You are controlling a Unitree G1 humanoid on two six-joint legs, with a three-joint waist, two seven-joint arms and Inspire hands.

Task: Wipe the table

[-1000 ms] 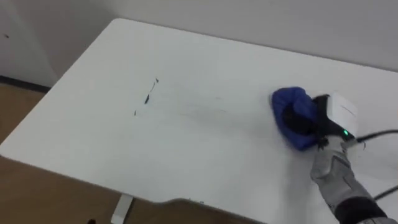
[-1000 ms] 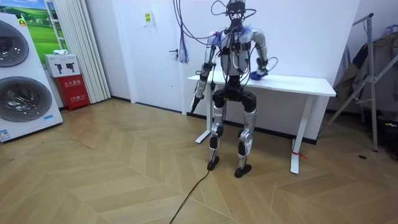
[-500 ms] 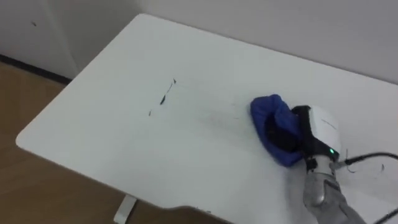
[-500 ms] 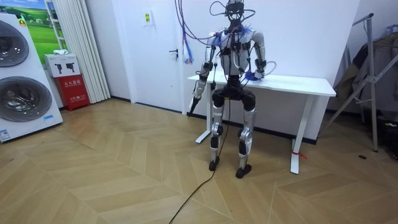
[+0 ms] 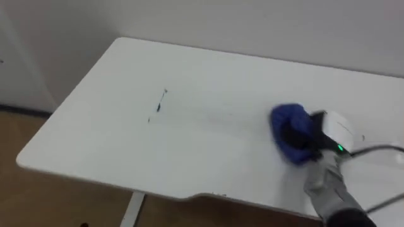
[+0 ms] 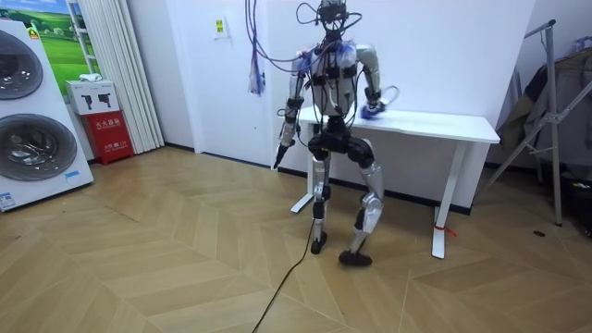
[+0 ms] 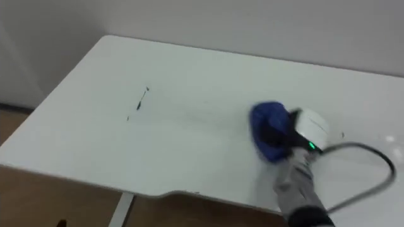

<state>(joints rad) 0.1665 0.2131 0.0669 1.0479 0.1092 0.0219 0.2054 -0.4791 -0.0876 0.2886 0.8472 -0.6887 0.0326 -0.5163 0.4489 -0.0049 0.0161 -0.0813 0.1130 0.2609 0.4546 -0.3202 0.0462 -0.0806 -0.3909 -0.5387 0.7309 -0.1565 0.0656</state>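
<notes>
Our right hand (image 5: 329, 134) is gripping a bunched blue cloth (image 5: 287, 135) on the white rectangular table (image 5: 208, 75), well apart from thin dark marks (image 5: 158, 106) leftward. Room view is showing our left hand (image 6: 280, 154) hanging beside the table's end.

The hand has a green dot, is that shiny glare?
Left eye view: a small green light glows on the right hand holding the blue cloth. Right eye view: same dot, same place, so probably its own lamp, not glare.
</notes>
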